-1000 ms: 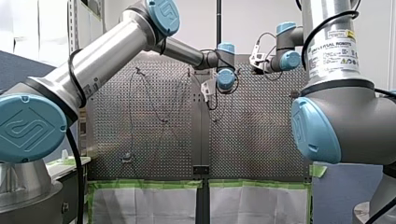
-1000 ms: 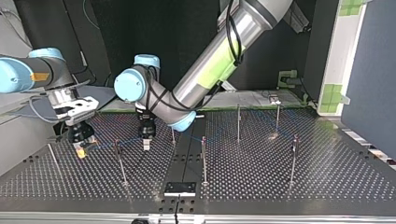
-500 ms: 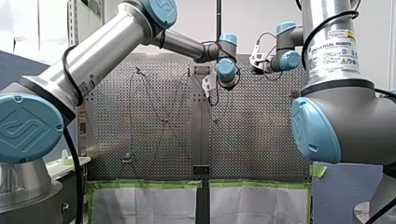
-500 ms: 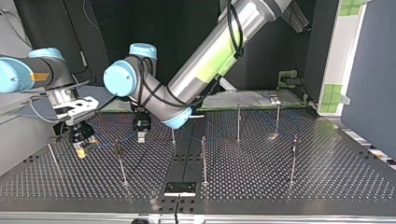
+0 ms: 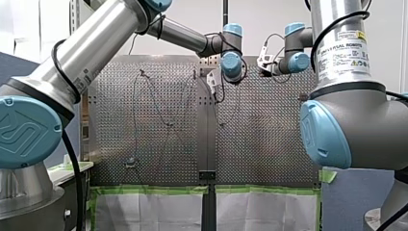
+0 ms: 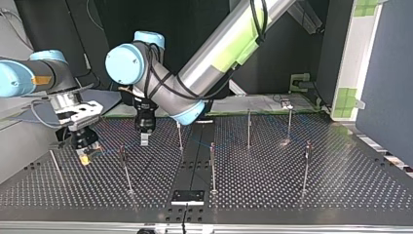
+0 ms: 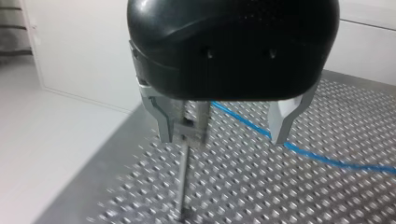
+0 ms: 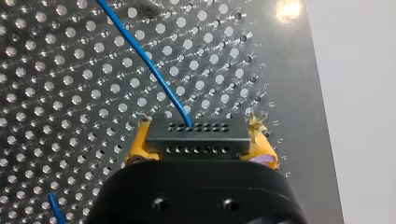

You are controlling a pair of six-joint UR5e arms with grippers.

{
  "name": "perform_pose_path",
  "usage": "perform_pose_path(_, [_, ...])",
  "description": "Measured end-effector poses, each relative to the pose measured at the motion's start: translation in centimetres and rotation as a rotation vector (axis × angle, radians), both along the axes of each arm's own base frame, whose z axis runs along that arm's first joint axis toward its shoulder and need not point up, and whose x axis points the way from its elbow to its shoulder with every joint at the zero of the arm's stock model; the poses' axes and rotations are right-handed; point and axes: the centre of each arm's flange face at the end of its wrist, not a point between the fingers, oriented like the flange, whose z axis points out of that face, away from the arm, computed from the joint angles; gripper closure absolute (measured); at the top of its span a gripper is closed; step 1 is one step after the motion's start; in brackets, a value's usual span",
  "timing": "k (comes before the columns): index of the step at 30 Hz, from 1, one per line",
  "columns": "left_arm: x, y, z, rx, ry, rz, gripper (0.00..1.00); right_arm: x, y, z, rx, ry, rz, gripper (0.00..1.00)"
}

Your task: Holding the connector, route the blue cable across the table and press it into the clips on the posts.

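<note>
**Right jaws anchor the connector; left jaws stand open at a post**

The right jaws are clamped on the connector [image 8: 196,138], a dark block with rows of holes pinched between the yellow pads [image 8: 138,145]. The cable [image 8: 140,51] leaves the block's middle and runs ahead of the jaws over the table [image 8: 56,93]. In the top view this arm sits at the left of the frame, low over the table. My guess is that it is held there as a fixed end, so the cable has something to pull against.

The left jaws are apart and hold nothing. In the left wrist view a post [image 7: 183,182] rises just inside one finger, with its clip [image 7: 189,130] level with the fingertips. The cable crosses ahead of the jaws, beyond the gap between the fingers, and does not look seated in that clip. The open stance probably lets the fingers come down on either side of the cable to push it into the clip. In the top view these jaws hang left of centre, above the table and clear of it.

More posts stand across the middle and right of the top view. I cannot tell whether their clips hold the cable.
</note>
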Motion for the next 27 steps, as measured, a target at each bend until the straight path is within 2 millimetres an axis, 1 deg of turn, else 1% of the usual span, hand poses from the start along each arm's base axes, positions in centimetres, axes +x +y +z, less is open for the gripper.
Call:
perform_pose_path(7, [-2.1, 0.7, 2.3, -0.045, -0.055, -0.013, 0.0, 0.0, 0.0, 0.0, -0.001, 0.001, 0.001, 1.0])
perform_pose_path(12, [-3.2, 1.6, 3.7, -0.064, -0.09, -0.012, 0.0, 0.0, 0.0, 0.0, -0.002, 0.003, 0.001, 1.0])
perform_pose_path(19, [-5.0, 3.4, 5.7, -0.086, -0.133, -0.001, 0.0, 0.0, 0.0, 0.0, -0.002, 0.004, 0.001, 1.0])
perform_pose_path(27, [-7.1, 4.9, 7.6, -0.135, -0.185, -0.006, 0.0, 0.0, 0.0, 0.0, -0.004, 0.006, 0.0, 1.0])
